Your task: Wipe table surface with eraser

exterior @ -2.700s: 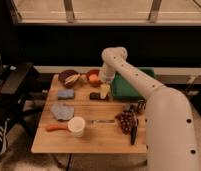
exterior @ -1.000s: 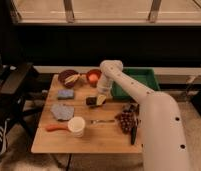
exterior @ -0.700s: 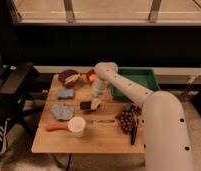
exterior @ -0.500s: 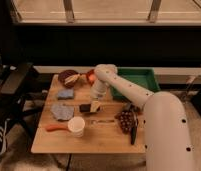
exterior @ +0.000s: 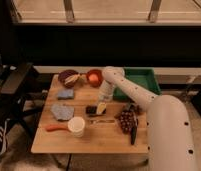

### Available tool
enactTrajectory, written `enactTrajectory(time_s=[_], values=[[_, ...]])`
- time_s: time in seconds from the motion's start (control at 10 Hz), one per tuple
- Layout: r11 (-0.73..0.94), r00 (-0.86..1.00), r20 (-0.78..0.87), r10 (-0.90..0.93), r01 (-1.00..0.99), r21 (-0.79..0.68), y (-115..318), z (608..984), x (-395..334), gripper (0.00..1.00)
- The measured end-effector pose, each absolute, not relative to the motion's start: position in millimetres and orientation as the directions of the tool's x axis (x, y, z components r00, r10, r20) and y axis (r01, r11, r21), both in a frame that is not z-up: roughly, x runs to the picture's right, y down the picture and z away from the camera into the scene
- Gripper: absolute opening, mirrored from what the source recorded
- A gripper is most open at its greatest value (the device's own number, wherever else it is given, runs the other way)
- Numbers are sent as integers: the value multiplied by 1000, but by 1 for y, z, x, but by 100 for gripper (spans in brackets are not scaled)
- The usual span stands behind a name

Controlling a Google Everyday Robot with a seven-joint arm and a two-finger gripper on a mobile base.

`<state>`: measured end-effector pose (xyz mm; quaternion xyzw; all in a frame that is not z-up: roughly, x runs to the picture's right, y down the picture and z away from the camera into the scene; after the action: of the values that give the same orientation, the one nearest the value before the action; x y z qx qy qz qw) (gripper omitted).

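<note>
Camera view: the table surface [exterior: 94,142] is a light wooden rectangle with plank grain running along its length. The white, smooth-shelled arm [exterior: 125,88] reaches in from the right and bends down toward the middle of the table. Its end effector [exterior: 101,108] points downward there, with its fingers drawn together on the right end of the eraser [exterior: 91,109]. The eraser is a small, flat black block held in the fingers at the centre of the table.

A green plastic tray [exterior: 142,80] with raised walls sits at the far right corner, behind the arm. Along the far edge stand a round brown bowl [exterior: 69,77] and, just beside it, a round red bowl [exterior: 94,77] holding something orange.

A blue rectangular sponge [exterior: 65,94] lies left of the eraser. Nearer the front is a soft, rumpled grey-blue cloth [exterior: 61,111]. In front of the cloth stands a white cup [exterior: 76,126], and an orange handle [exterior: 55,128] lies at its left side.

To the right of the eraser there is a dark, knobbly cluster like grapes [exterior: 126,120]. A slim black tool [exterior: 133,132] lies just beside the cluster.
</note>
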<state>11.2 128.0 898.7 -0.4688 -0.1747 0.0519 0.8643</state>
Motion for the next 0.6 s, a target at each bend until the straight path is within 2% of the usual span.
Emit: enactTrajectory(time_s=[0.4, 0.6], values=[[560, 948, 207, 242, 38, -827, 118, 914, 22, 15], [614, 949, 232, 214, 55, -788, 97, 930, 8, 15]])
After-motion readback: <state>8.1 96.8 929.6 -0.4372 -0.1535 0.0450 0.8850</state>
